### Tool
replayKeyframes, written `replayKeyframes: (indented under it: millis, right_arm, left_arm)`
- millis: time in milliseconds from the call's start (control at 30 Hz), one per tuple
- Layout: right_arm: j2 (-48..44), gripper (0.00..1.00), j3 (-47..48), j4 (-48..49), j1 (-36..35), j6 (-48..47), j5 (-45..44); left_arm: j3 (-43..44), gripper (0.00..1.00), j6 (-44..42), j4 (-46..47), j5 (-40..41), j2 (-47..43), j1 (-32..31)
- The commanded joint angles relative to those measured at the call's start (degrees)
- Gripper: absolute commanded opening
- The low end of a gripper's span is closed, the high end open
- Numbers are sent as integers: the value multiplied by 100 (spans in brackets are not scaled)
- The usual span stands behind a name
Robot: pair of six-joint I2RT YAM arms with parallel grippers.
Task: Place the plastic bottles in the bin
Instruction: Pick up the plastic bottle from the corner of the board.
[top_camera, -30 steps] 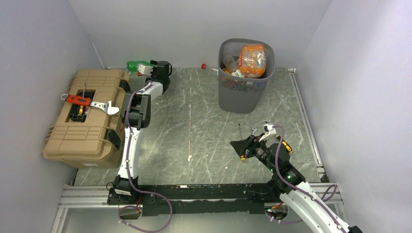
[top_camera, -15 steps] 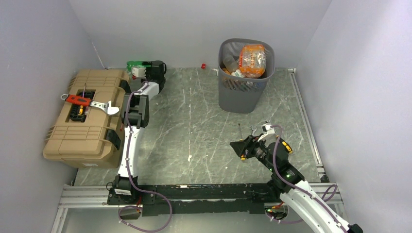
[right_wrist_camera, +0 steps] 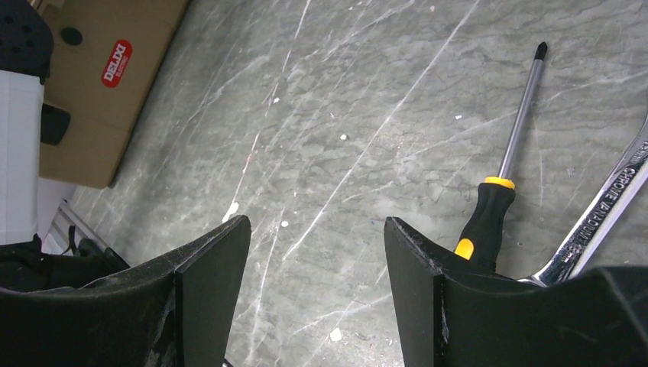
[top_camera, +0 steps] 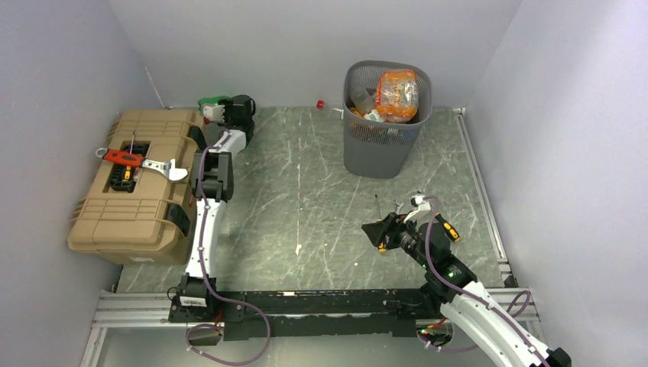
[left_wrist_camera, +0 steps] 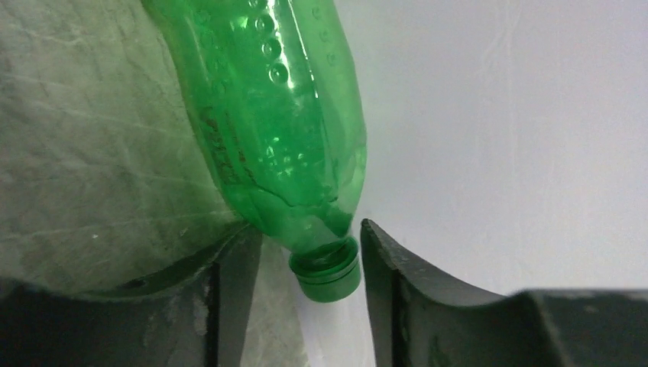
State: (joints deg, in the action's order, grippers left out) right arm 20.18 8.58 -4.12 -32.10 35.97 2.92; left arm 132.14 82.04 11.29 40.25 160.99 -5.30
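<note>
Left tool (left_wrist_camera: 309, 229) straddles the neck of the green bottle (left_wrist_camera: 275, 130), which lies at the worktop's (top_camera: 306, 191) 11 o'clock corner by the wall; can't tell if clenched. Right tool (right_wrist_camera: 317, 225) released, empty, at 4 o'clock, screwdriver (right_wrist_camera: 489, 218) and wrench (right_wrist_camera: 604, 214) just beside. The bin (top_camera: 382, 153) stands at 1 o'clock, holding bottles (top_camera: 397, 93).

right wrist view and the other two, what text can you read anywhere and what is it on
"DELIXI": red sticker on the tan toolbox; the smaller line under it is too small to read.
"CHROME": stamped on the wrench; what follows cannot be read.
Green bottle: raised letters along its side, too blurred to read.
Orange pack in the bin: print too small to read.
</note>
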Motion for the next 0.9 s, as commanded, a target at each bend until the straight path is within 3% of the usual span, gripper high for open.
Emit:
replayKeyframes:
  millis: [0,300,533,867]
  right_arm:
    - [47,69,-33,362,-20,-75,-132]
    - [0,69,-33,345,-21,-63,-135]
    - [-183,69,-10,289,-24,12,-60]
    - [-781,69,161,-140,-22,168,-68]
  left_arm:
    - [137,52,-244,-377,-146,344,20]
    - [-434,30,-428,146,-267,-36,5]
    - [-1819,1,-497,1015,-354,-972,-183]
    - [-3808,0,-417,1901,-492,-2632,-850]
